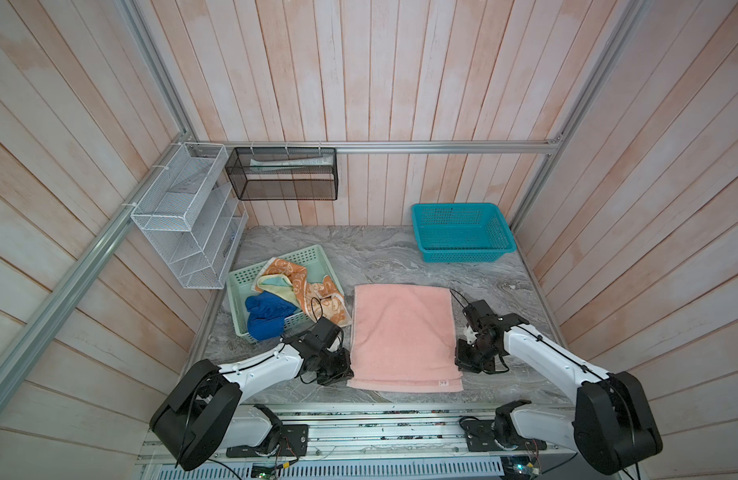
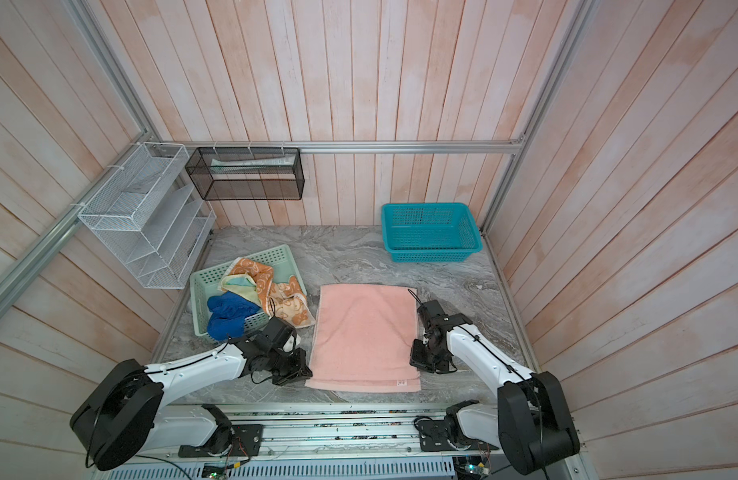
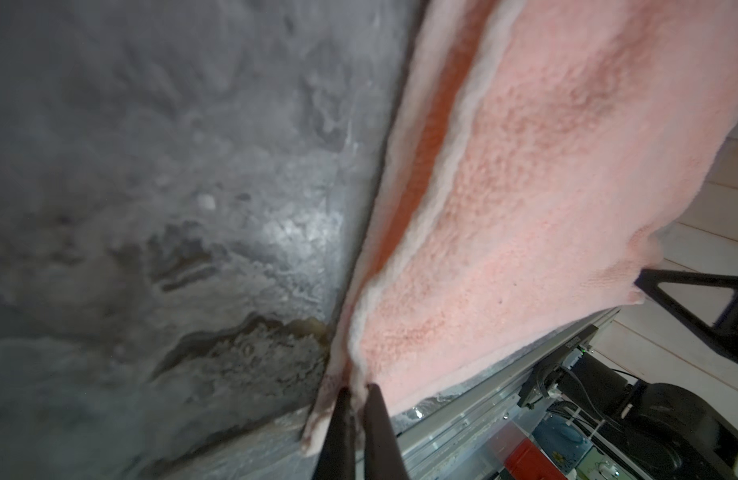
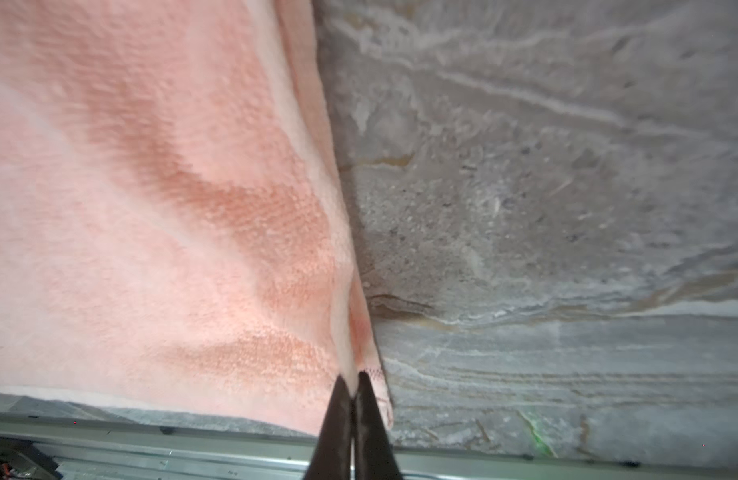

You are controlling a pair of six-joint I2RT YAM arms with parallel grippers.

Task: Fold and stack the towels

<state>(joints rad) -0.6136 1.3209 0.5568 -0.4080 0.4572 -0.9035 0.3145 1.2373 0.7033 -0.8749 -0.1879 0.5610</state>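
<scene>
Left hand [image 3: 357, 388], right hand [image 4: 350, 380] pinch pink towel [image 1: 402, 332] edges

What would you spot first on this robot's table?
The big pink towel lies flat in the middle of the table, with the left claw and the right claw each pinching a side edge near the front. Left of it, a mint-green basket spills over with a blue towel and an orange towel; a teal basket sits at the far right.
</scene>
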